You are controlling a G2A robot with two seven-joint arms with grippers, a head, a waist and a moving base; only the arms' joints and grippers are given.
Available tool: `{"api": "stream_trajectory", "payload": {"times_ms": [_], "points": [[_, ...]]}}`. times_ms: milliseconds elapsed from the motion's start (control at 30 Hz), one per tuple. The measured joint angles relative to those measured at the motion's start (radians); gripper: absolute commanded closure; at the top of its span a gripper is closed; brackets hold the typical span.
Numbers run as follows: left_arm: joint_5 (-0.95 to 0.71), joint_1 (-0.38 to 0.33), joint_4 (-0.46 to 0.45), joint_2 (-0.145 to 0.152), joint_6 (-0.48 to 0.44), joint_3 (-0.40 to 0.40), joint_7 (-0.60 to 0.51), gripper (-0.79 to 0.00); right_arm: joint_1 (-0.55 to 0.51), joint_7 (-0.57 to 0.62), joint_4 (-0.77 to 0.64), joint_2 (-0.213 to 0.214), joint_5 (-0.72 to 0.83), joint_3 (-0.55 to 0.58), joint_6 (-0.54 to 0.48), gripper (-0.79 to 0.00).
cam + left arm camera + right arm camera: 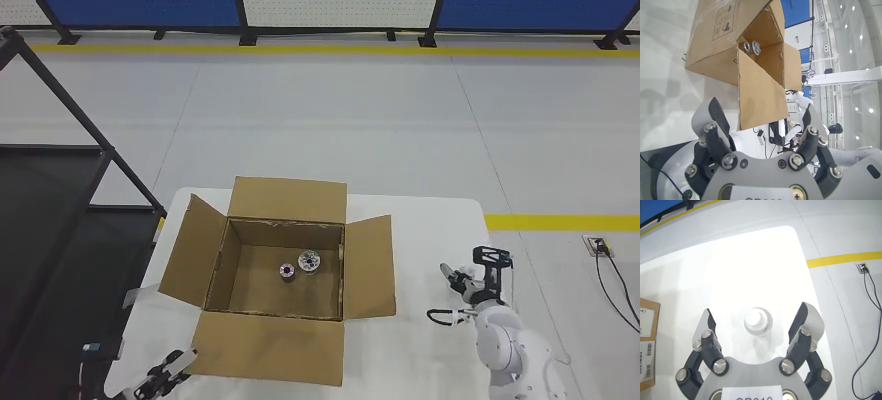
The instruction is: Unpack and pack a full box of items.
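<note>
— Where's the box (270,348)?
— Open, mid-counter (425,225), two metal discs (310,261) inside. My right gripper (755,308) hangs spread wide over a clear bottle (758,322) nearby; my left gripper (761,103) gapes at the box's near flap.

Open cardboard box (370,265) holds two round metal parts (309,261); clear bottle (758,321) stands outside.

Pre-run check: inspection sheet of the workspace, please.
Surface: white table.
Job's things: open cardboard box on the table, two round metal parts inside; clear bottle upright on the table.
Clutter: nothing seen.
Hands: left hand open near the box's front flap; right hand open above the bottle, not touching it.
Cables: black cable from a floor socket.
Surroundings: yellow floor line, blue barriers, black rack beside the table.
</note>
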Motion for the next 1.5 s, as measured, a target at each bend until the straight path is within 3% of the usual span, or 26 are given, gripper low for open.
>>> {"api": "stream_trajectory", "payload": {"times_ms": [33,67,100,333,600,867,967,1133,1267,1500], "points": [[0.001,-0.001,-0.001,0.0,0.002,0.002,0.001,-0.785,0.005,0.004,0.01,0.002,0.001,0.002,-0.005,-0.271],[0.003,-0.002,-0.002,0.0,0.005,0.004,0.003,-0.785,0.011,0.01,0.024,0.004,0.004,0.004,-0.013,-0.102],[0.005,-0.003,-0.002,0.0,0.005,0.006,0.003,-0.785,0.016,0.014,0.034,0.005,0.006,0.006,-0.019,0.0],[0.007,-0.007,0.002,0.0,0.007,0.011,0.012,-0.785,0.037,0.009,0.055,0.015,0.033,0.013,-0.044,0.0],[-0.008,-0.004,0.007,0.0,-0.002,0.004,0.016,-0.785,-0.039,-0.055,-0.174,0.01,0.084,-0.043,-0.023,0.0],[-0.049,0.01,0.024,-0.001,-0.029,-0.019,0.028,-0.785,-0.126,-0.169,-0.533,-0.002,-0.053,-0.276,-0.016,0.0],[-0.067,0.023,0.03,-0.002,-0.048,-0.035,0.028,-0.785,-0.102,-0.178,-0.565,-0.008,-0.148,-0.399,-0.018,0.0],[-0.105,0.046,0.047,-0.004,-0.077,-0.059,0.03,-0.785,0.061,-0.052,-0.434,-0.031,-0.204,-0.601,-0.082,0.0],[-0.131,0.061,0.066,-0.005,-0.099,-0.073,0.027,-0.785,0.268,0.071,-0.208,-0.073,-0.143,-0.75,-0.085,0.0],[-0.156,0.069,0.085,-0.006,-0.117,-0.088,0.015,-0.785,0.543,0.11,0.179,-0.173,-0.022,-0.962,-0.048,0.0]]}}
